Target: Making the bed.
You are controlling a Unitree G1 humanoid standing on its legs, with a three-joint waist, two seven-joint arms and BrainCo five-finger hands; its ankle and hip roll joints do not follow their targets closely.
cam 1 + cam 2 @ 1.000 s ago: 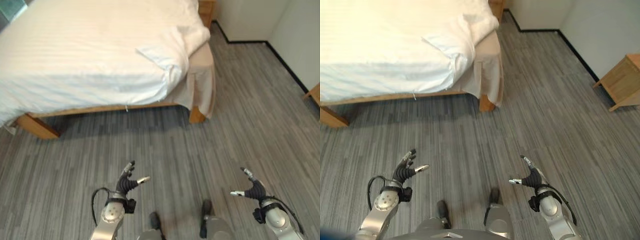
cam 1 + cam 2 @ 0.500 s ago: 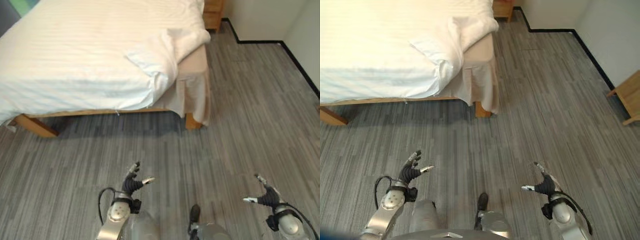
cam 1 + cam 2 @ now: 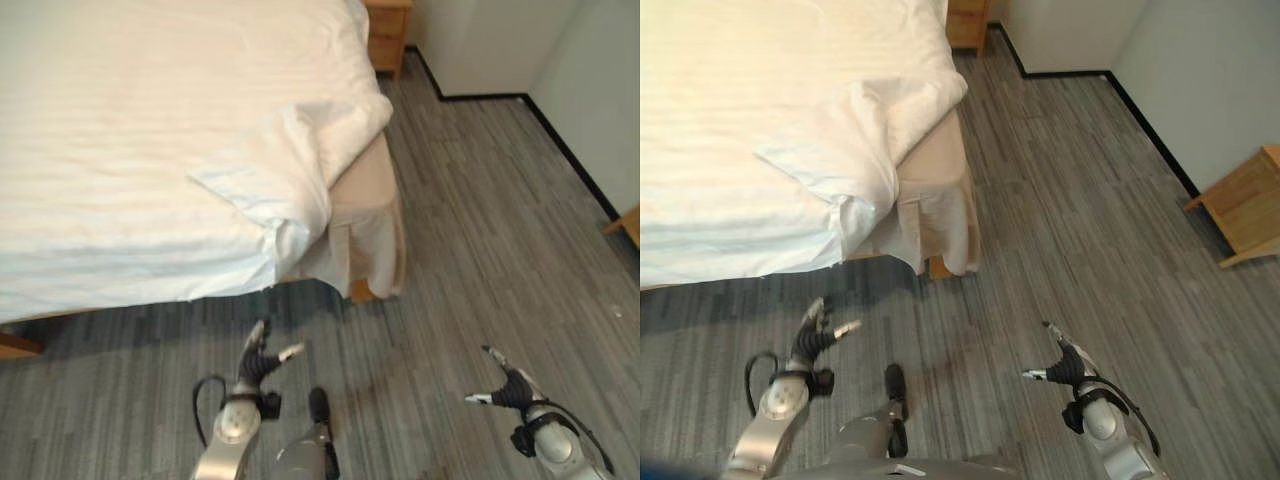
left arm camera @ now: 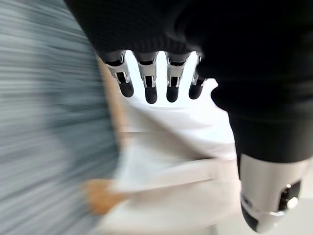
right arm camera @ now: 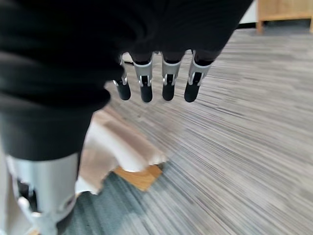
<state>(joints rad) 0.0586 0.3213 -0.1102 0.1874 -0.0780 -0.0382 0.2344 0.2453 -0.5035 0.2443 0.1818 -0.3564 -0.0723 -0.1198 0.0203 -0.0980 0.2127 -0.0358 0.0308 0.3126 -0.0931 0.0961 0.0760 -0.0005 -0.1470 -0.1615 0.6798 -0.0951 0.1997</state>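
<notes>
Two hands hang low in front of the robot, both relaxed and holding nothing: the left hand has its fingers loosely spread with the thumb out to the side, and the right hand is the same, fingers apart and pointing forward over the grey plank floor. The left hand is just short of the bed's near edge; the right hand is out over bare floor, well apart from the bed. The bed stands ahead and to the robot's left, covered by a white striped duvet that drapes over the near side. At the near corner the duvet is turned back on itself in a rumpled fold, so the beige mattress and the beige bed skirt below it are uncovered there. A wooden leg of the bed frame shows under that corner. Past the far end of the bed a wooden nightstand stands against the wall, and another piece of wooden furniture sits by the wall on the robot's right.
</notes>
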